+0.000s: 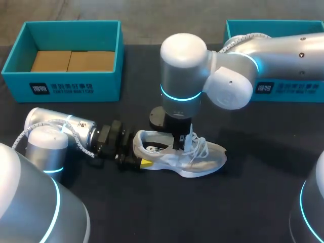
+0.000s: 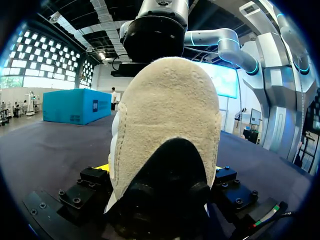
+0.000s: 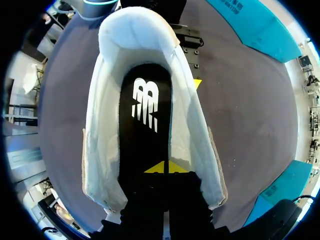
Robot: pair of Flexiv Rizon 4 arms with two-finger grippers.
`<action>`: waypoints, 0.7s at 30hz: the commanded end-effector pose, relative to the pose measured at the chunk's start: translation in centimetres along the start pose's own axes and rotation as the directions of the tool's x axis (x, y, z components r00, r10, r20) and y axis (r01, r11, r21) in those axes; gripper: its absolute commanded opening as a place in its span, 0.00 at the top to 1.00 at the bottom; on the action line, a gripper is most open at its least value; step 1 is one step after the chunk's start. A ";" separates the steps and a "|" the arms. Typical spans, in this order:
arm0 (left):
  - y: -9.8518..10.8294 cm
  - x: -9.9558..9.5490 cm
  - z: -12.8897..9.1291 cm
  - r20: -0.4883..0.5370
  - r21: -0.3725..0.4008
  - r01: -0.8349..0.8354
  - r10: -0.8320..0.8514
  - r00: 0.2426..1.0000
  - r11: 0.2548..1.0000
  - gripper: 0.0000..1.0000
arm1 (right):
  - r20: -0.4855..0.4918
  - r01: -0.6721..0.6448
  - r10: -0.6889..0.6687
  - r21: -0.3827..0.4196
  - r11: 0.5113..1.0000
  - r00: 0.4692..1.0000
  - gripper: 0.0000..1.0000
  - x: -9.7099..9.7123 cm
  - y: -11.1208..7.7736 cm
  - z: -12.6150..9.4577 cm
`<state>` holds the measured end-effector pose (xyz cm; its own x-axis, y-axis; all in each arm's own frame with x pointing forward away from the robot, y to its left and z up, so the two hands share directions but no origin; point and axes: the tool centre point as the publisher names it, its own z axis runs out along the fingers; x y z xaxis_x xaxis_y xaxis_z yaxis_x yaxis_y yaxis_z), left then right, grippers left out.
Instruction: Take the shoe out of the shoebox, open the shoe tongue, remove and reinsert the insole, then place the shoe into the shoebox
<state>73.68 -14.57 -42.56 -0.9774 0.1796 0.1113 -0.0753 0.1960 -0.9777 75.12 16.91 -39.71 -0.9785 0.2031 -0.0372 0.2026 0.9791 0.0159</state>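
Obs., left to right, positions given from the shoe.

- Far left of and behind the shoe: open teal cardboard shoebox (image 1: 101, 86) with a brown card liner (image 1: 71, 61) on its floor. No shoe in it. Well apart from the shoe.
- The left arm lies low along the dark bench (image 1: 243, 202), coming in at the shoe's heel. The left hand (image 1: 141, 154) straddles the heel. One yellow fingertip (image 1: 146, 163) shows against the heel's near side; the other is hidden behind it. In the left wrist view the heel cup fills the space between the fingers. Judged: clamped on the heel, fingers fairly wide, acting as a vice so the shoe cannot slide or tip while the other arm works inside.
- Centre: white laced running shoe (image 1: 202, 157), out of the box, upright on its sole on the bench. Toe points right, mouth open, laces loose toward the toe. A black insole (image 3: 145, 115) with a white logo lies along the inside.
- The right arm enters from the right and comes straight down over the shoe's mouth, which looks chosen for reach into the opening. The right hand (image 3: 164, 168) has its fingers drawn together, yellow tips on the insole toward the forefoot. Whether an edge is pinched between them: cannot tell.
- Right of and behind the shoe: second teal box (image 1: 293, 88), partly covered by the right arm.
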 end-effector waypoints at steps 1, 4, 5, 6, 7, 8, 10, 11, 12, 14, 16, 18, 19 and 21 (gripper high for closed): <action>0.1 0.0 0.0 0.002 0.000 -0.001 0.001 1.000 1.000 1.00 | 0.006 -0.004 0.004 -0.002 1.000 1.000 0.77 0.1 -0.4 0.1; 0.1 0.0 0.0 0.002 0.000 -0.001 0.001 1.000 1.000 1.00 | 0.006 -0.007 0.007 0.000 1.000 1.000 0.69 0.2 -0.5 0.0; 0.1 0.0 0.0 0.002 0.000 -0.001 0.001 1.000 1.000 1.00 | 0.006 -0.009 0.009 0.001 1.000 1.000 0.68 0.2 -0.6 0.0; 0.1 0.0 0.0 0.002 0.000 -0.001 0.001 1.000 1.000 1.00 | 0.005 -0.009 0.009 0.001 1.000 1.000 0.68 0.2 -0.6 0.0; 0.1 0.0 0.0 0.002 0.000 -0.001 0.001 1.000 1.000 1.00 | 0.002 -0.013 0.013 0.001 1.000 1.000 0.68 0.2 -0.7 0.0; 0.1 0.0 0.0 0.002 0.000 -0.001 0.001 1.000 1.000 1.00 | -0.004 -0.015 0.015 0.003 1.000 1.000 0.69 0.2 -0.8 0.1; 0.1 0.0 0.0 0.002 0.000 -0.001 0.001 1.000 1.000 1.00 | -0.019 -0.019 0.019 0.003 1.000 1.000 0.69 0.1 -0.8 0.4; 0.1 0.0 0.0 0.002 0.000 -0.001 0.001 1.000 1.000 1.00 | -0.031 -0.020 0.020 0.008 1.000 0.999 0.69 0.0 -0.8 0.6; 0.1 0.0 0.0 0.002 0.000 -0.001 0.001 1.000 1.000 1.00 | -0.034 -0.022 0.022 0.010 1.000 0.999 0.69 0.0 -0.8 0.7; 0.1 0.0 0.0 0.002 0.000 -0.001 0.001 1.000 1.000 1.00 | -0.072 -0.029 0.030 0.008 1.000 0.997 0.71 -0.1 -0.9 1.5; 0.1 0.0 0.0 0.002 0.000 -0.001 0.001 1.000 1.000 1.00 | -0.104 -0.033 0.034 0.005 0.999 0.994 0.71 -0.1 -1.0 2.2; 0.1 0.0 0.0 0.002 0.000 -0.001 0.001 1.000 1.000 1.00 | -0.123 -0.038 0.039 0.006 0.999 0.992 0.72 -0.1 -1.1 2.6; 0.1 0.0 0.0 0.002 0.000 -0.001 0.001 1.000 1.000 1.00 | -0.137 -0.042 0.041 0.001 0.999 0.990 0.72 -0.1 -1.2 3.0; 0.1 0.0 0.0 0.002 0.000 -0.001 0.001 1.000 1.000 1.00 | -0.155 -0.048 0.047 -0.003 0.999 0.987 0.72 0.1 -1.3 3.4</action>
<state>73.71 -14.59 -42.54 -0.9775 0.1792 0.1117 -0.0758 0.1960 -0.9777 74.43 15.88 -41.51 -0.9648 0.2473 0.0893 0.2494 0.9683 0.0125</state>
